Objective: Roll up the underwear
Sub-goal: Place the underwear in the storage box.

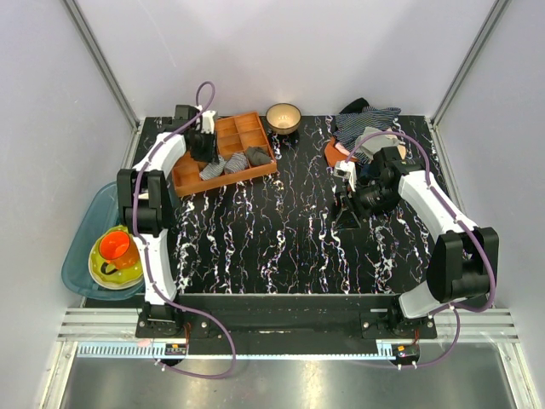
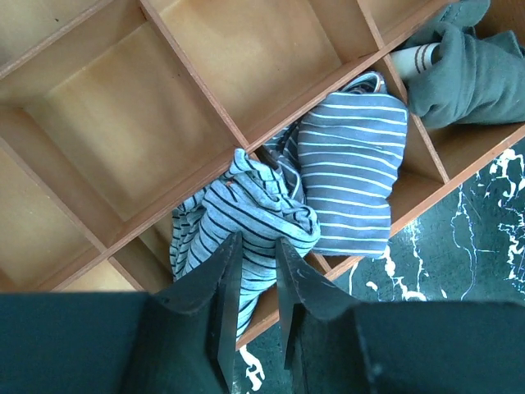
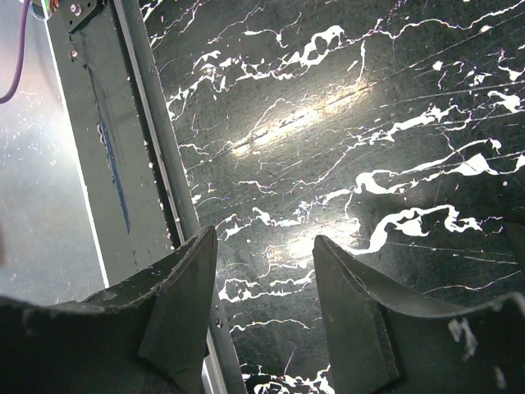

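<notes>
The underwear (image 2: 246,215), pale cloth with thin dark stripes, lies bunched in a front compartment of the orange wooden tray (image 2: 123,107). It also shows in the top view (image 1: 213,168). My left gripper (image 2: 258,238) hangs just above it with its jaws a narrow gap apart and cloth showing between them. I cannot tell if the tips touch the cloth. In the top view the left gripper (image 1: 207,156) is over the tray (image 1: 243,128). My right gripper (image 3: 264,238) is open and empty above the bare marble table (image 3: 369,123), seen right of centre in the top view (image 1: 347,213).
A navy striped roll (image 2: 353,164) and a grey-green sock (image 2: 472,74) fill neighbouring compartments. A bowl (image 1: 283,117) stands by the tray's back right corner. A pile of clothes (image 1: 368,126) and an orange object (image 1: 332,153) lie back right. A blue basin (image 1: 81,256) with dishes sits off the left edge.
</notes>
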`<action>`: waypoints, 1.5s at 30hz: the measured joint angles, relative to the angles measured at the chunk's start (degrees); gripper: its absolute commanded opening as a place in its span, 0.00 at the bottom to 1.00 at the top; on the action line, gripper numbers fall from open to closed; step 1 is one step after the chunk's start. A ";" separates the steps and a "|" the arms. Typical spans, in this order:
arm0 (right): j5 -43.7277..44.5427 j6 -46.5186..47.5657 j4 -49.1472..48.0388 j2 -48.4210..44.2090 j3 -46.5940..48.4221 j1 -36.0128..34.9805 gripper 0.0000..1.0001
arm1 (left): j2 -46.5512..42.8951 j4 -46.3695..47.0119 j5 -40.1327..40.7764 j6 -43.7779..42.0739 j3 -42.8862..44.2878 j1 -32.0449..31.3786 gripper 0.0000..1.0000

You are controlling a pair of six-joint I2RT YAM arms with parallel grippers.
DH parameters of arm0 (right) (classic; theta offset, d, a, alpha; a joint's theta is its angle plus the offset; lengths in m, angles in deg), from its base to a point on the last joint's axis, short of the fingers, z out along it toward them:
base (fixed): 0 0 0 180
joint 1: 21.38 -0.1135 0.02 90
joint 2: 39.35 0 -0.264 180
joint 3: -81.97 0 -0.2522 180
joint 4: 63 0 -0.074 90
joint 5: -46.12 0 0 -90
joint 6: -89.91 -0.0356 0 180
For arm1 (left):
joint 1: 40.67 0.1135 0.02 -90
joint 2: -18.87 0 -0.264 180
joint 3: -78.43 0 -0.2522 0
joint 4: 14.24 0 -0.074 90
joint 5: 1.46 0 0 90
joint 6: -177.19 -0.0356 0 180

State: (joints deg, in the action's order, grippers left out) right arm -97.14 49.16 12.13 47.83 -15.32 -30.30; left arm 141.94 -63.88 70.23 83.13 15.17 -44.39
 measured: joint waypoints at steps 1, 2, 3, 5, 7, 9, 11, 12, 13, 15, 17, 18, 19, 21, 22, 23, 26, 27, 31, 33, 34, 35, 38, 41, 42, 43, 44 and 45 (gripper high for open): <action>0.00 0.00 0.00 0.00 0.00 0.00 0.59 | 0.00 0.04 -0.04 0.02 -0.04 0.15 0.25; 0.00 0.00 0.00 0.02 0.00 0.00 0.59 | 0.00 0.07 -0.09 0.00 -0.04 0.26 0.24; 0.00 0.00 0.00 0.02 0.00 0.00 0.59 | 0.07 0.02 -0.09 -0.07 -0.07 0.28 0.24; 0.02 0.02 0.00 0.07 0.00 0.00 0.59 | 0.22 0.02 0.00 -0.42 -0.07 0.26 0.23; 0.02 0.00 0.00 0.13 0.00 0.00 0.59 | 0.52 0.02 0.07 -0.70 -0.04 0.26 0.23; 0.02 0.00 0.00 0.13 0.00 0.00 0.59 | 1.03 -0.04 0.11 -1.09 -0.02 0.28 0.23; 0.02 0.00 0.02 0.13 0.00 0.00 0.59 | 1.60 -0.33 0.26 -1.66 0.31 0.31 0.23; 0.02 0.00 0.02 0.13 0.00 0.00 0.59 | 1.90 -0.70 0.31 -2.01 0.63 0.31 0.23; 0.02 0.00 0.02 0.13 0.00 0.00 0.59 | 2.12 -1.07 0.44 -2.23 1.01 0.28 0.24; 0.02 0.00 0.02 0.13 0.00 0.00 0.59 | 2.67 -2.14 0.79 -2.95 2.03 0.17 0.24; 0.02 0.02 0.04 0.13 0.00 0.00 0.59 | 3.26 -3.50 1.46 -3.72 3.32 -0.11 0.25; 0.02 0.02 0.02 0.13 0.00 0.00 0.58 | 3.63 -4.31 1.86 -4.07 4.09 -0.26 0.25; 0.02 0.02 0.04 0.13 0.00 0.00 0.58 | 4.35 -5.60 2.49 -4.57 5.51 -0.50 0.26; 0.02 0.02 0.04 0.13 0.00 0.00 0.59 | 5.57 -7.82 3.67 -5.31 7.78 -0.96 0.28; 0.02 0.02 0.04 0.13 0.00 0.00 0.58 | 6.67 -9.77 4.63 -5.86 9.99 -1.29 0.29; 0.02 0.02 0.04 0.13 0.02 0.00 0.59 | 7.41 -11.17 5.44 -6.36 11.43 -1.60 0.31; 0.02 0.02 0.11 0.13 0.02 0.00 0.59 | 8.76 -13.79 8.07 -7.63 14.10 -2.60 0.33; 0.02 0.04 0.15 0.13 0.02 0.00 0.59 | 9.11 -14.38 8.85 -8.07 14.71 -2.93 0.38; 0.02 0.20 0.31 0.13 0.02 0.11 0.59 | 10.25 -16.41 12.24 -9.62 16.98 -3.98 0.46; 0.02 0.33 0.44 0.13 0.02 0.22 0.59 | 10.56 -16.79 13.88 -10.32 17.44 -4.37 0.48; 0.02 0.42 0.50 0.13 0.02 0.28 0.58 | 10.64 -16.92 14.53 -10.67 17.55 -4.55 0.49; 0.02 0.48 0.57 0.11 0.02 0.35 0.59 | 10.75 -17.05 15.04 -10.84 17.73 -4.70 0.49; 0.00 0.66 0.92 0.11 0.02 0.57 0.59 | 10.93 -17.20 16.00 -11.06 17.88 -4.96 0.50; -0.02 0.76 1.09 0.09 0.02 0.85 0.58 | 10.60 -16.79 15.98 -10.88 17.53 -4.85 0.52; -0.02 0.83 1.07 0.09 0.02 0.92 0.58 | 10.16 -16.22 15.80 -10.69 16.83 -4.72 0.52; -0.02 0.87 1.11 0.09 0.02 1.01 0.59 | 9.62 -15.56 15.50 -10.40 16.00 -4.52 0.52; -0.02 0.90 1.14 0.07 0.02 1.07 0.58 | 9.05 -14.99 15.02 -9.94 15.37 -4.28 0.53; -0.02 0.92 1.20 0.07 0.02 1.14 0.59 | 8.63 -14.82 14.51 -9.60 15.15 -4.04 0.53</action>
State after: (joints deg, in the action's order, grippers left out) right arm -97.16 50.08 13.33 47.89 -15.29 -29.17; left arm 150.57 -78.69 84.74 73.54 30.32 -48.44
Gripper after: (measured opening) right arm 0.589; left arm 0.519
